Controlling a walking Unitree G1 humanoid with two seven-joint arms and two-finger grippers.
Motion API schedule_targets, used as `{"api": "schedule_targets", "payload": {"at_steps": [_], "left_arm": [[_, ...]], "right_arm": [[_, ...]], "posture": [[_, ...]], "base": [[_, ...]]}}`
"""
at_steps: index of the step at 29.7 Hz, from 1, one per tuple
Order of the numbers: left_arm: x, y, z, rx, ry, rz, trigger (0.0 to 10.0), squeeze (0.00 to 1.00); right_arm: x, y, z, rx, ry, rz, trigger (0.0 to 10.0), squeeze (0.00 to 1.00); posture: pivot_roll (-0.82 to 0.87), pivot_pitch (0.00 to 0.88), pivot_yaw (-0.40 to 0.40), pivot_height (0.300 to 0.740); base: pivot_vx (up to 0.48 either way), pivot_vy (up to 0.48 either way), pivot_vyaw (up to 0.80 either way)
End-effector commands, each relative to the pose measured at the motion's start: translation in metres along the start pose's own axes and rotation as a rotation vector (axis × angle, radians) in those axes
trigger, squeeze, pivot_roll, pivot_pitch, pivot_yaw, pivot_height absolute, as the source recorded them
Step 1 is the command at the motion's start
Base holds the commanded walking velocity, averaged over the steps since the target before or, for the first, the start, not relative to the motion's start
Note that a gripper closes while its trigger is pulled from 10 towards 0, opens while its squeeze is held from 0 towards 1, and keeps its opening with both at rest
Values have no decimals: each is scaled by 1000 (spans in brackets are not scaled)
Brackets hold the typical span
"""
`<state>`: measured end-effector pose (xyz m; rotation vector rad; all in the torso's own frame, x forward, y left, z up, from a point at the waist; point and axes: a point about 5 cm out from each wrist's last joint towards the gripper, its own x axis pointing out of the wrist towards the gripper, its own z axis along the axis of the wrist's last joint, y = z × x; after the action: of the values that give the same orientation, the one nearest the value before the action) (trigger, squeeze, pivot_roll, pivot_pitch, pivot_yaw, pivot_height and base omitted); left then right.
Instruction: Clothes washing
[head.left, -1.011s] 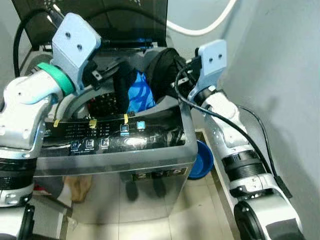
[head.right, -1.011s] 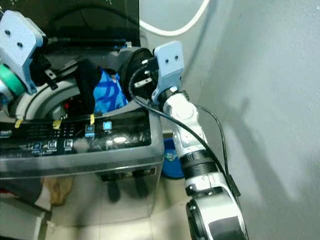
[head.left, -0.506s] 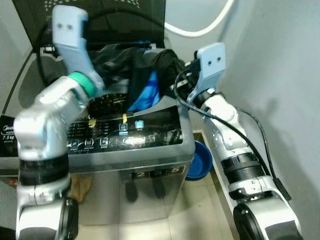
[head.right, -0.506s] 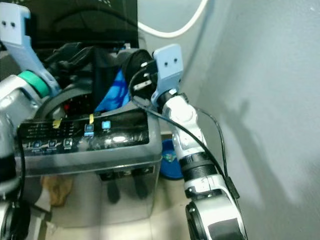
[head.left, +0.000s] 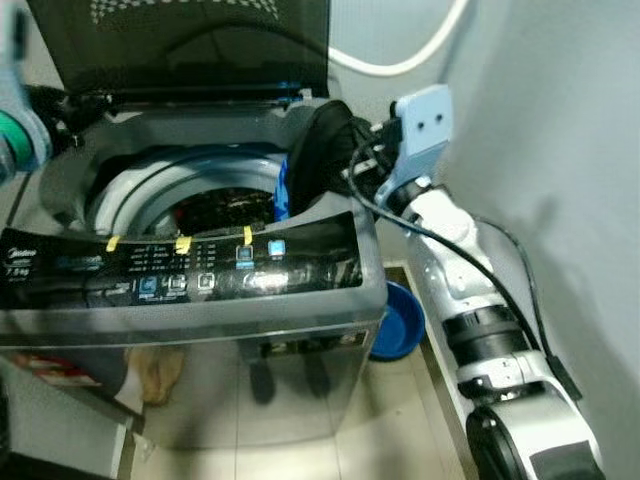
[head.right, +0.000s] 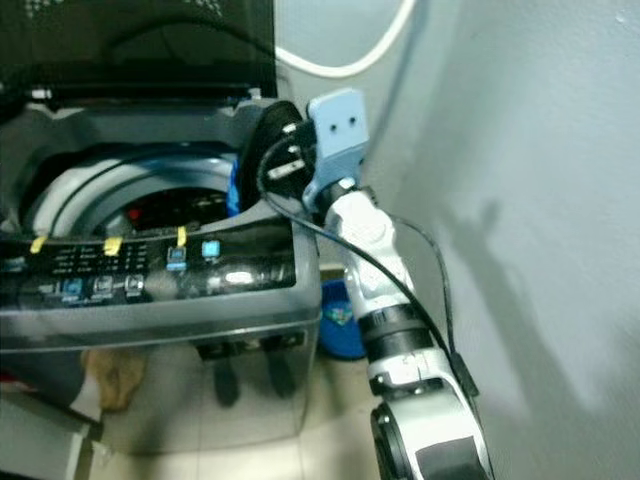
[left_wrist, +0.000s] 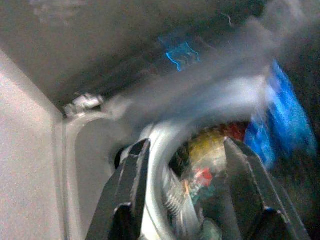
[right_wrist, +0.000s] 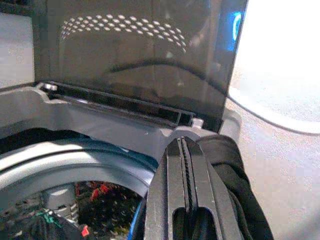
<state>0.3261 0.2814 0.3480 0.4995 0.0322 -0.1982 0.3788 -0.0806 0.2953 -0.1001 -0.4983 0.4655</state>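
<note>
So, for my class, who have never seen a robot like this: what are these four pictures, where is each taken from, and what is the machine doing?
This is a humanoid robot with two silver arms, each ending in a gripper of two long black fingers. Two pictures come from the stereo camera on its head, looking down. The other two come from cameras on its wrists, looking along the fingers.

Before it stands a top-loading washing machine with its lid raised. Clothes lie in the drum.

The right gripper is at the machine's back right corner, fingers pressed together, beside a black garment draped over the rim. Whether it pinches the cloth I cannot tell.

The left gripper is open above the drum, holding nothing; that picture is blurred. A blue basin sits on the floor beside the machine.
</note>
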Motion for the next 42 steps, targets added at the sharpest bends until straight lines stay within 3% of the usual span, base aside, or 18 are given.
{"api": "schedule_targets", "payload": {"at_steps": [1,2,4,5,7,11,13,14,15,17,19,21,30,33,34,38,40,42], "left_arm": [[-10,-4,-2,324,31,-90,10000,0],[-10,-4,-2,324,31,-90,10000,0],[-27,2,-15,722,150,-228,10000,0],[-27,2,-15,722,150,-228,10000,0],[-31,11,-8,856,158,-221,10000,0],[-27,16,9,861,86,-156,10000,0],[-23,17,27,815,-3,-108,10000,0],[-21,11,47,729,-134,-100,10000,0],[-21,11,47,729,-134,-100,10000,0],[-21,-8,74,522,-385,-164,10000,0],[-21,-8,74,522,-385,-164,10000,0],[-20,-24,85,291,-547,-249,10000,0],[-3,-50,66,43,-607,-335,10000,0],[6,-61,61,-5,-606,-297,10000,0],[14,-69,58,-108,-599,-220,10000,0],[17,-75,56,-207,-593,-174,10000,0],[15,-82,57,-196,-611,-163,10000,0],[8,-108,59,-62,-635,-211,10000,0]], "right_arm": [[-2,1,-3,2,7,2,10000,0],[-2,1,-3,2,7,2,10000,0],[-2,0,-3,1,10,-2,10000,0],[-2,0,-3,1,10,-2,10000,0],[-2,-1,-3,1,10,-4,10000,0],[-2,0,-3,2,10,-5,10000,0],[-2,0,-3,4,9,-6,10000,0],[-2,1,-4,7,9,-9,10000,0],[-2,1,-4,7,9,-9,10000,0],[-2,1,-4,10,8,-14,10000,0],[-2,1,-4,10,8,-14,10000,0],[-3,1,-5,12,9,-17,10000,0],[-3,1,-5,13,11,-17,10000,0],[-3,1,-6,14,12,-18,10000,0],[-3,2,-6,18,12,-19,10000,0],[-3,3,-7,21,12,-19,10000,0],[-3,4,-8,24,17,-15,10000,0],[-8,12,-19,8,84,81,10000,0]], "posture": [[129,134,75,740],[129,134,75,740],[132,138,76,740],[132,138,76,740],[133,139,77,740],[136,140,80,740],[139,139,86,740],[140,139,88,740],[140,139,88,740],[137,140,92,740],[137,140,92,740],[134,140,90,740],[130,142,87,740],[131,140,88,740],[135,140,87,740],[139,141,91,740],[137,142,91,740],[139,143,88,740]], "base": [[0,0,0],[0,0,0],[0,0,0],[0,0,0],[0,0,0],[0,0,0],[0,0,0],[0,0,0],[0,0,0],[0,0,0],[0,0,0],[0,0,0],[0,0,0],[0,0,0],[0,0,0],[0,0,0],[0,0,0],[0,0,0]]}}
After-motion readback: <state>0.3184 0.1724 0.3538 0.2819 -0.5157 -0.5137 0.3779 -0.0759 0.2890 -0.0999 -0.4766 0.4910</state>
